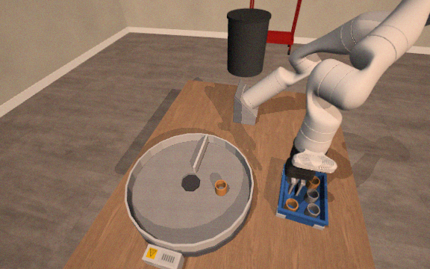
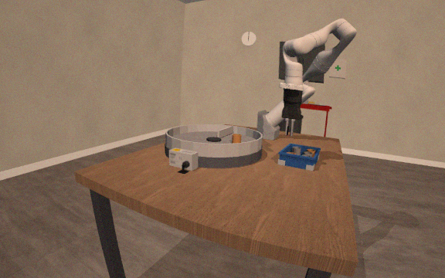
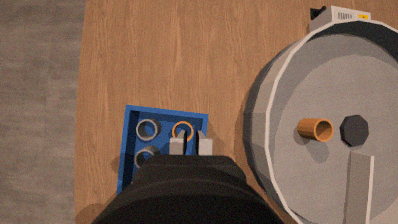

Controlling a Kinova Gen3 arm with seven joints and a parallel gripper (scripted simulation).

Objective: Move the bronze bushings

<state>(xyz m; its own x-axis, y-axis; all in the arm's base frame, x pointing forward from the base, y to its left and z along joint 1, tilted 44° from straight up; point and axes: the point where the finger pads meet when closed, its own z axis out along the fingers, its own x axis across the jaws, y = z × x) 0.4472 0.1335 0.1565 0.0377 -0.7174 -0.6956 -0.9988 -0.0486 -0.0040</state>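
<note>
A bronze bushing (image 1: 221, 192) (image 2: 236, 138) (image 3: 307, 129) stands upright on the turntable's disc (image 1: 163, 194) (image 3: 310, 175) (image 2: 213, 139), beside the dark hub (image 1: 190, 182) (image 3: 354, 131). The blue crate (image 1: 301, 218) (image 2: 297, 160) (image 3: 165, 111) holds a bronze bushing (image 1: 287, 207) (image 3: 174, 128) at its near left in the top view and another bronze bushing (image 1: 315, 185) toward the back right. Two steel bushings stand along the right side, one nearer (image 1: 313, 214) and one in the middle. My gripper (image 1: 295, 192) (image 2: 290, 133) (image 3: 191, 138) points down above the crate, fingers partly apart with nothing between them. It hides part of the crate.
A raised wall (image 1: 189, 246) (image 2: 215, 150) rings the turntable, and a straight divider (image 1: 201, 153) (image 2: 226, 131) (image 3: 360, 185) runs inward from it toward the hub. A small control box (image 1: 168, 258) (image 2: 183, 159) (image 3: 340, 17) sits against the turntable's outer side.
</note>
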